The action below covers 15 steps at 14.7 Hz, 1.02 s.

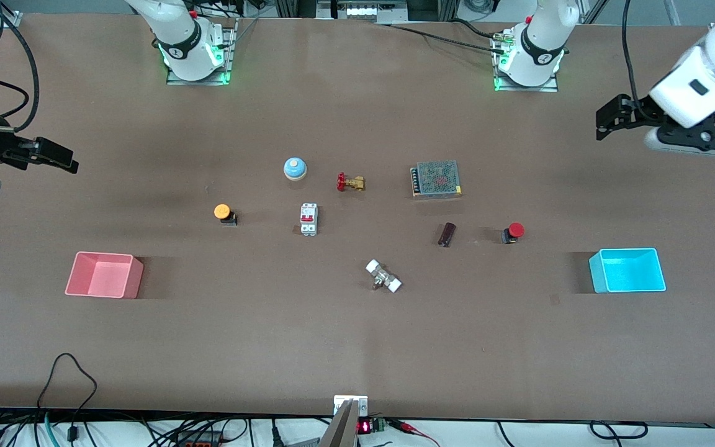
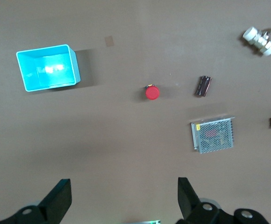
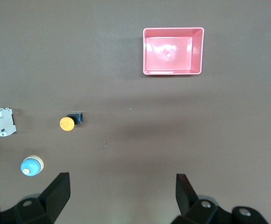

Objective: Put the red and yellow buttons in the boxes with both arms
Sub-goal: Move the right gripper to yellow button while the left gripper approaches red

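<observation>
Front view: two buttons, two boxes, two arms on the brown desk [image 1: 357, 347]. Yellow button [image 1: 223, 213] sits toward the right arm's end, farther from the camera than the pink box [image 1: 104, 275]. Red button [image 1: 514, 231] sits toward the left arm's end, farther from the camera than the cyan box [image 1: 627, 270], beside a dark brown cylinder [image 1: 447, 234]. Both boxes look empty, open side up. Each button stands upright, its cap facing up. Clutter, one each: blue bell [image 1: 295, 168], brass valve [image 1: 350, 182], circuit breaker [image 1: 308, 219], mesh power supply [image 1: 436, 179], white-capped fitting [image 1: 383, 277]. Left gripper [image 1: 606, 121] hangs over bare desk at its own end, jaws wide, holding nothing. Right gripper [image 1: 53, 155] hangs over bare desk at its end, jaws wide, holding nothing.
</observation>
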Tool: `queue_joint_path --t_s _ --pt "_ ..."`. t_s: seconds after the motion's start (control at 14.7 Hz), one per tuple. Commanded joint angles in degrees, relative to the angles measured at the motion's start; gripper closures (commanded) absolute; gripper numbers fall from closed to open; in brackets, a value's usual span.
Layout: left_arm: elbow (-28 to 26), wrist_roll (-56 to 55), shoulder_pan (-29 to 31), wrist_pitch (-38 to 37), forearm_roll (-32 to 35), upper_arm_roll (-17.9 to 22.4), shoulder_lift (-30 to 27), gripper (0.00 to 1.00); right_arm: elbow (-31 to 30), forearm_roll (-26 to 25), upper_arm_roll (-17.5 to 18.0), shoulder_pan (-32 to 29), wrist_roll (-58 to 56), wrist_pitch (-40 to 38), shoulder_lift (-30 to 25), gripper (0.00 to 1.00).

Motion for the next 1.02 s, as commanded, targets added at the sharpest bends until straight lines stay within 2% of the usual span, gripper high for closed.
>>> queue_joint_path --t_s 0.0,0.27,0.61,0.82,0.95 --pt "-0.52 0.58 1.38 1.02 -1.28 -0.24 -0.38 0.00 -0.06 -0.12 0.26 -0.04 0.80 0.00 -0.62 0.00" --pt "-0.96 0.23 1.30 0.93 1.61 -1.12 -1.00 0.00 0.99 0.58 0.09 -0.12 0.71 0.00 0.08 0.00" --pt "-0.79 0.23 1.30 0.58 1.62 -1.21 -1.00 0.00 0.21 0.58 0.26 -0.21 -0.24 -0.61 0.78 0.00" --pt "-0.35 0.58 1.29 -0.21 1.54 -0.86 -0.74 0.00 -3.12 0.66 0.44 0.31 -0.25 1.04 0.96 0.00" --pt "-0.44 0.15 1.21 -0.30 1.71 -0.94 0.66 0.00 -8.38 0.67 0.53 1.89 0.62 7.26 -0.18 0.00"
